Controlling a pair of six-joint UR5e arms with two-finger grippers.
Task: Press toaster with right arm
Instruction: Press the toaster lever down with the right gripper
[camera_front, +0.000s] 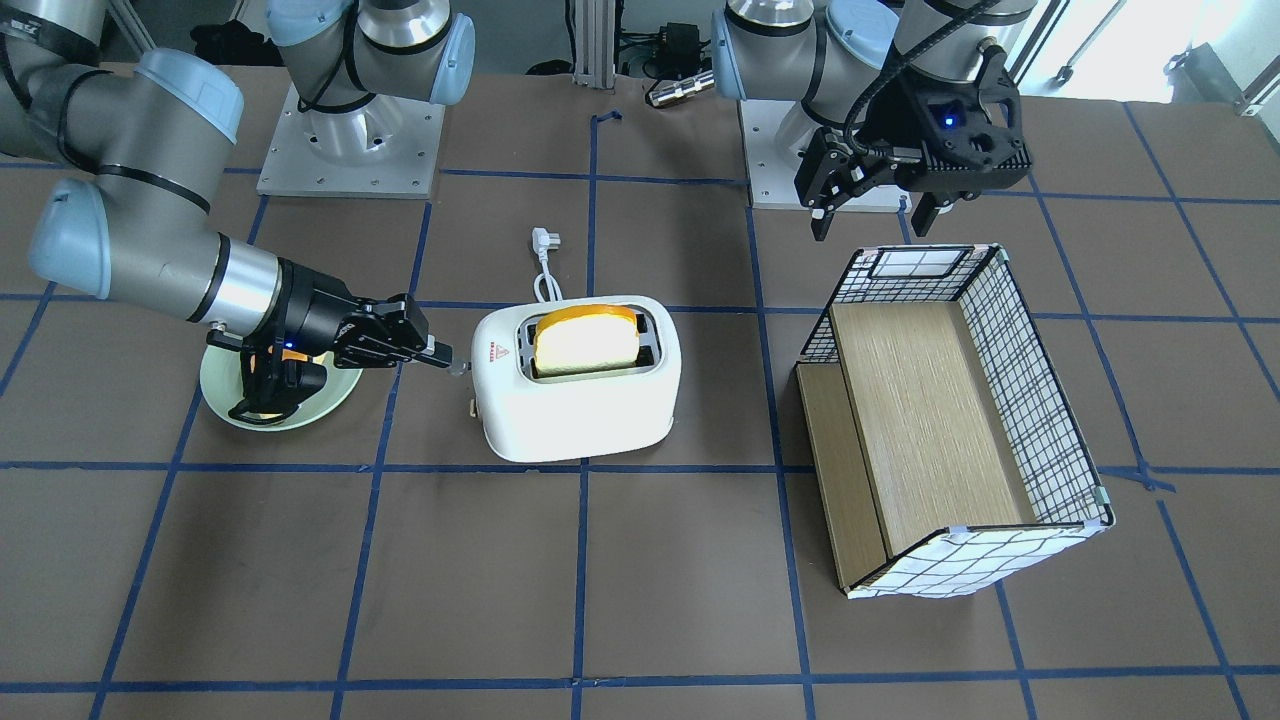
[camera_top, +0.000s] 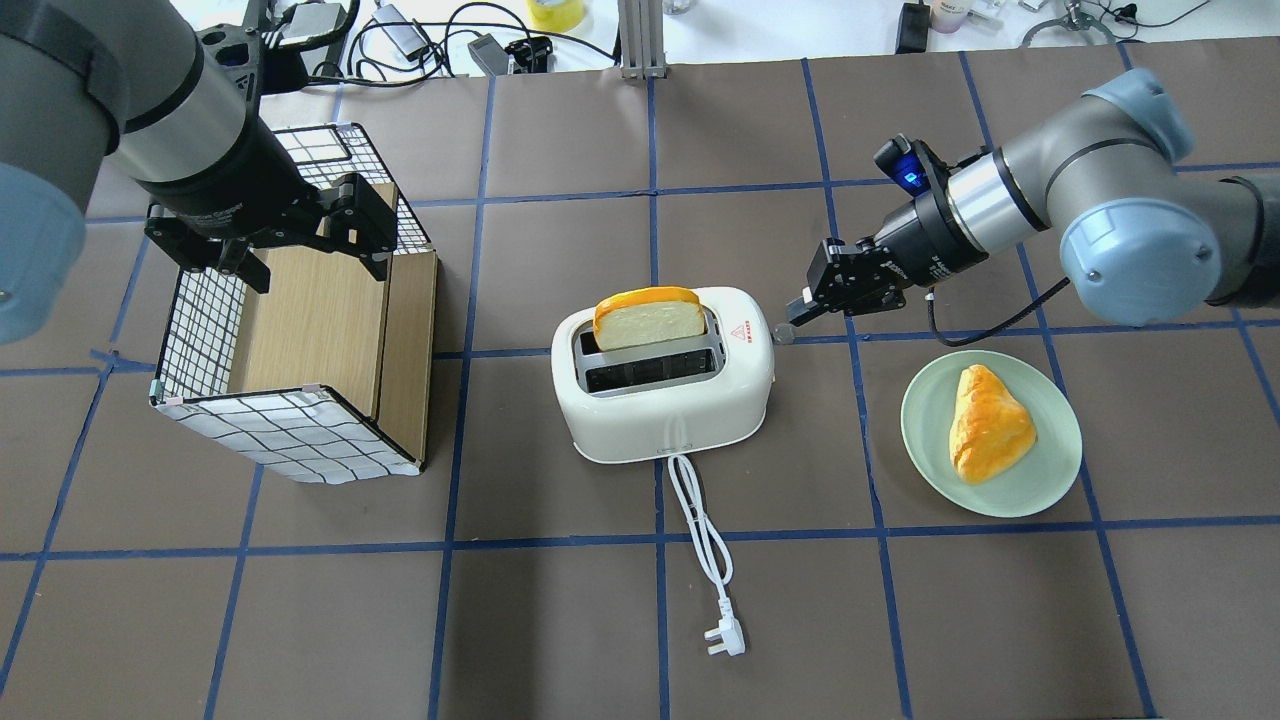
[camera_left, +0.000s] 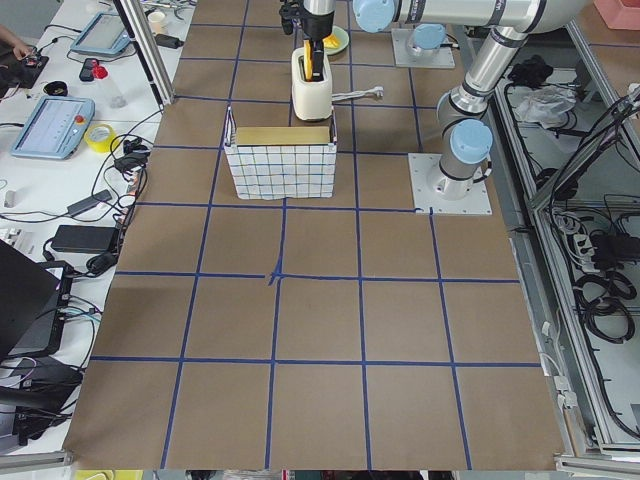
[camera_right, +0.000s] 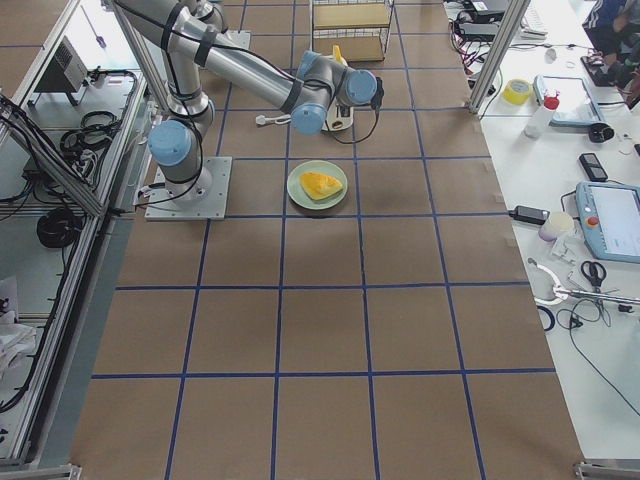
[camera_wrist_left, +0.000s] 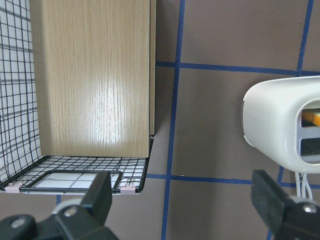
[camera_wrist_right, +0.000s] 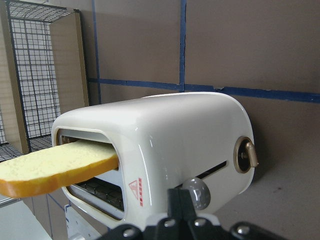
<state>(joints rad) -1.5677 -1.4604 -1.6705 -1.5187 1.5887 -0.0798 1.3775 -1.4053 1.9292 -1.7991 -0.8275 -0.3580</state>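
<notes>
Toaster (camera_top: 665, 400) stood near the middle of the table, a bread slice (camera_top: 648, 318) sticking up from one slot and its cord (camera_top: 700, 530) trailing toward the robot. The right gripper (camera_top: 795, 318), fingers pressed together, reached in low with its tip at the side lever knob (camera_wrist_right: 197, 192). The left gripper (camera_top: 318, 270), fingers spread wide and holding nothing, hovered above the wire basket (camera_top: 200, 330).

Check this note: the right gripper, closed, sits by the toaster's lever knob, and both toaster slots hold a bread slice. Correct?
Not quite: only one slot of the toaster holds a bread slice; the other slot is empty, as the overhead view shows. The right gripper, closed, does sit by the lever knob.
</notes>
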